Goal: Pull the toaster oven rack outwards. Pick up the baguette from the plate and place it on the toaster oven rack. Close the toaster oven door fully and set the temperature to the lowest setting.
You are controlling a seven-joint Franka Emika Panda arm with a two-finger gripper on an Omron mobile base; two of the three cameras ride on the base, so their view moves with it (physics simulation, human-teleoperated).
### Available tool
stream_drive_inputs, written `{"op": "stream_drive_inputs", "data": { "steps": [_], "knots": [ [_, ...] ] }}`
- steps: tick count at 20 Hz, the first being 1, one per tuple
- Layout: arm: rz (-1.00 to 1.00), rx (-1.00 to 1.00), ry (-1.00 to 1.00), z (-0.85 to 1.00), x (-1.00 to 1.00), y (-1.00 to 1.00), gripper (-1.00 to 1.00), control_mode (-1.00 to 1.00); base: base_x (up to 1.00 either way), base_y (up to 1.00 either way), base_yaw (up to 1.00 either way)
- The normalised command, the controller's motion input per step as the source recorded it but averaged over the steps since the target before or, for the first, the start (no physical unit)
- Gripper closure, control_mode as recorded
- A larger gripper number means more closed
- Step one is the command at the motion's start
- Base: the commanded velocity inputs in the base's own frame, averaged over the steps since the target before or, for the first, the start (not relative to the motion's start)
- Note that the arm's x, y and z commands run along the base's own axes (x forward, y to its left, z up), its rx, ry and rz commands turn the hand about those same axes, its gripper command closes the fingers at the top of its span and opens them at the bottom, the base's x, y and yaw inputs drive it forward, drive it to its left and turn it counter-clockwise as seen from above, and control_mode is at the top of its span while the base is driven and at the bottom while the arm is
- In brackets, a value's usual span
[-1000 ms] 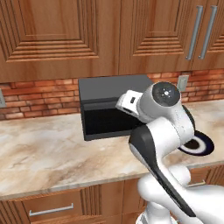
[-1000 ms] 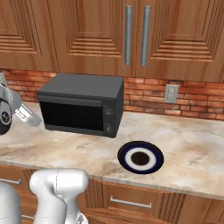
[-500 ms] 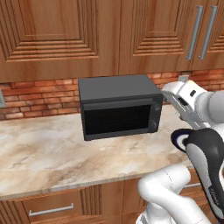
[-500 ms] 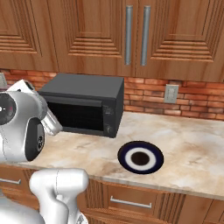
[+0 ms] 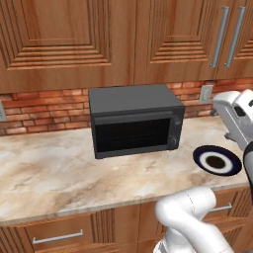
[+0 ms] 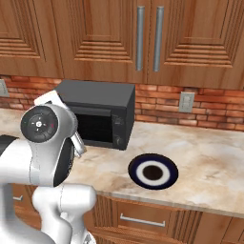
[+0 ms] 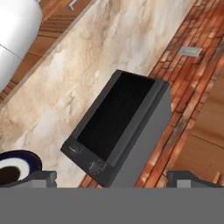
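**A:** Start nearest. What's at the bottom of the hand view?

**B:** The gripper [image 7: 111, 178]: its two dark fingertips sit far apart at the lower left and lower right, jaws wide, nothing between them. In the lower left corner, just above the left tip, is a slice of the plate [image 7: 19, 162], navy rim with a white centre.

**A:** Is the baguette on it?

**B:** In the right base view the plate [image 6: 136, 172] lies lower centre on the marble counter [image 6: 209, 162], with a brown patch in its middle. I take that to be part of the plate's own pattern; no baguette shows on it.

**A:** And further back?

**B:** The toaster oven [image 5: 134, 119] stands mid-frame in the left base view, against the brick wall [image 5: 44, 106]. The toaster oven door [image 5: 132, 134] looks shut flat against the front, with the control strip at its right side. No rack shows outside it.

**A:** So how far along?

**B:** By my judgement, nearly all is done. The rack and baguette steps are over, and the door stays shut. At most, the temperature is still to be turned to lowest.
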Motion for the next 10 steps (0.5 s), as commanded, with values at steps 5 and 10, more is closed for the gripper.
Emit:
{"op": "stream_drive_inputs", "data": {
  "steps": [5,10],
  "knots": [
    [-0.09,0.07,-0.25,-0.59,-0.04,-0.24,-1.00,-1.00,0.00,0.00,0.00],
    [-0.03,0.11,-0.21,-0.66,0.00,-0.24,-1.00,-1.00,0.00,0.00,0.00]
  ]
}}
